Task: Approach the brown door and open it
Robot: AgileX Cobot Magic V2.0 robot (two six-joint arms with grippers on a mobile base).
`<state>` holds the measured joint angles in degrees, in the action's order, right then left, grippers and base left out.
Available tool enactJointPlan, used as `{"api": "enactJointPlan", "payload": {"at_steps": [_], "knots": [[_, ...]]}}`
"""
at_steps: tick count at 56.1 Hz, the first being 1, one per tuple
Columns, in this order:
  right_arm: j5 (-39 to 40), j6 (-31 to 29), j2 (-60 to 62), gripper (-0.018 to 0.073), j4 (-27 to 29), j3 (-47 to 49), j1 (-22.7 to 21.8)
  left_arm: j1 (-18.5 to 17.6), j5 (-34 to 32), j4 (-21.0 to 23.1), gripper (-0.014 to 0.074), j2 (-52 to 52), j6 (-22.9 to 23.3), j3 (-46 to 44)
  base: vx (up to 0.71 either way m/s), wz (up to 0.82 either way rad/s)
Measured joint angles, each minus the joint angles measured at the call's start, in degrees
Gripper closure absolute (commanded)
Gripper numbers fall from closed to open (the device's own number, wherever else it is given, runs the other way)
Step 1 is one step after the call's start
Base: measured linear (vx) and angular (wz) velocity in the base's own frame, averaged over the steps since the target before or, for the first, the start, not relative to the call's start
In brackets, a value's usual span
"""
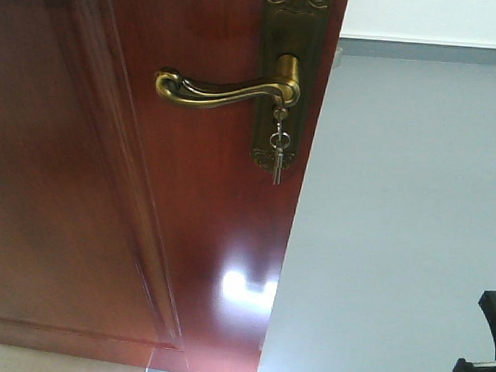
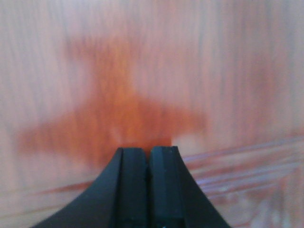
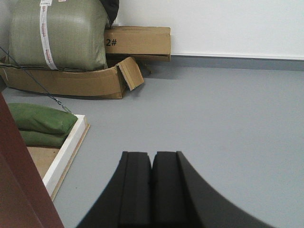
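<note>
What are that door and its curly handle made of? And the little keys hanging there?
The brown door looks like reddish wood under glossy varnish: faint grain shows and it mirrors a bright light. The lever handle and its backplate seem brass or brass-plated, a dull gold sheen. The keys look like silvery metal, probably steel.

One marking reads clearly — "2#", in black on the side of the upper cardboard box. The green sack carries a white strip with red print — too small to read.
</note>
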<state>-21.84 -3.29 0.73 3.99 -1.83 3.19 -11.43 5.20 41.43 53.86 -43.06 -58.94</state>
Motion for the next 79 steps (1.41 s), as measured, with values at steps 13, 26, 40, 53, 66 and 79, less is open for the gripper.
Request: {"api": "enactJointPlan", "payload": {"at_steps": [13,26,40,53,66,79], "knots": [[0.0,0.0,0.0,0.0559,0.0,0.0,0.0,0.0,-2.1,-23.3,0.0600,0.0,25.9,0.0,0.00,0.00],[0.0,0.0,0.0,0.0559,0.0,0.0,0.0,0.0,-2.4,-29.3,0.0600,-0.3,32.7,0.0,0.00,0.00],[0.0,0.0,0.0,0.0559,0.0,0.0,0.0,0.0,3.5,-29.7,0.0600,-3.1,33.2,0.6,0.00,0.00],[0.0,0.0,0.0,0.0559,0.0,0.0,0.0,0.0,5.7,-29.7,0.0600,-15.9,33.2,11.7,0.00,0.00],[0.0,0.0,0.0,0.0559,0.0,0.0,0.0,0.0,3.2,-29.8,0.0600,-34.1,33.2,34.4,0.00,0.00],[0.0,0.0,0.0,0.0559,0.0,0.0,0.0,0.0,-4.1,-29.8,0.0600,-51.1,33.2,56.4,0.00,0.00]]}}
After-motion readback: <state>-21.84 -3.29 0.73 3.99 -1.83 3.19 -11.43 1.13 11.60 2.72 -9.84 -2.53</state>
